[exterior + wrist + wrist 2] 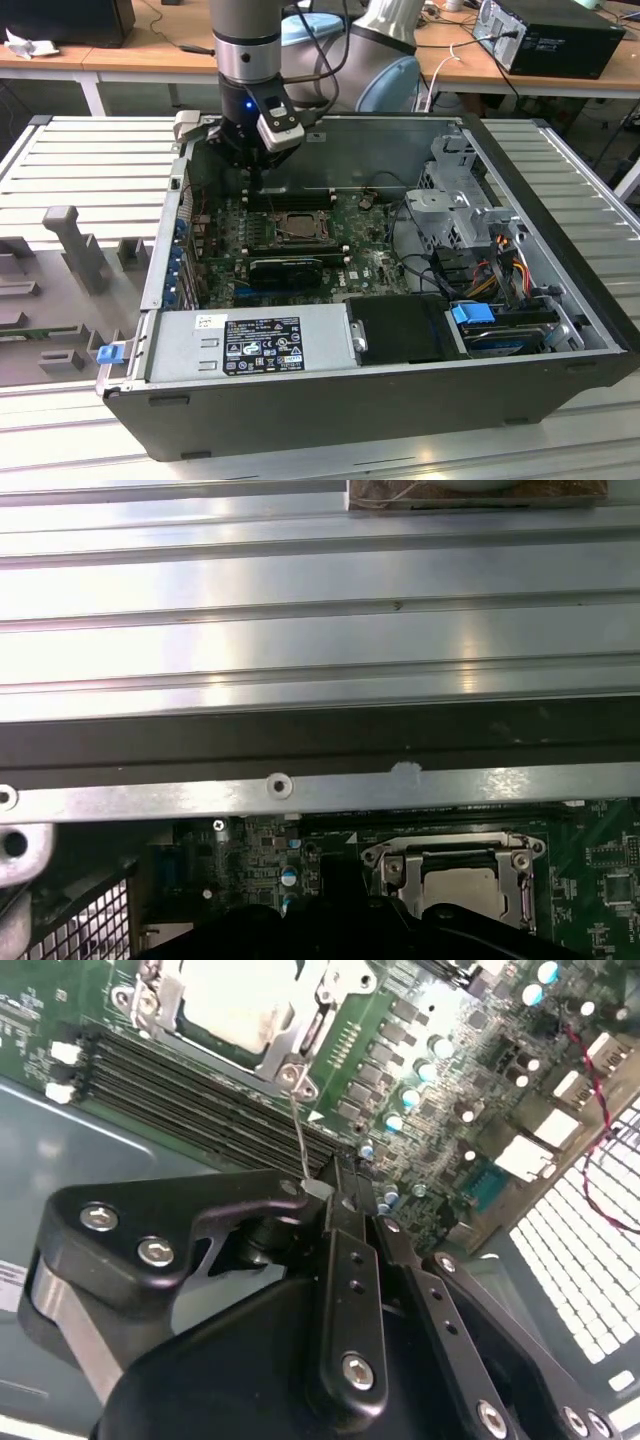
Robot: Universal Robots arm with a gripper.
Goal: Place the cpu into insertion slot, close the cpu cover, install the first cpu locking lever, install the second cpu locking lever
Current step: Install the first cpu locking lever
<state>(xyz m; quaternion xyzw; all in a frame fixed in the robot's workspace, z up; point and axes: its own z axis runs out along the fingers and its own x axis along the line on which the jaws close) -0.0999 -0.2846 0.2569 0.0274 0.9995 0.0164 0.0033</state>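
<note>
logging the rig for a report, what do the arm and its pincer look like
The arm is a silver-grey tube ending in a black band with a small blue light. A pale grey camera box sits at the wrist and black cables trail behind. The pincer is matt black, built of jointed link bars with silver screws.

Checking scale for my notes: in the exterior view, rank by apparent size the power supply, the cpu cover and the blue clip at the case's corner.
1. power supply, largest
2. cpu cover
3. blue clip, smallest, though it sits nearer the camera
</note>
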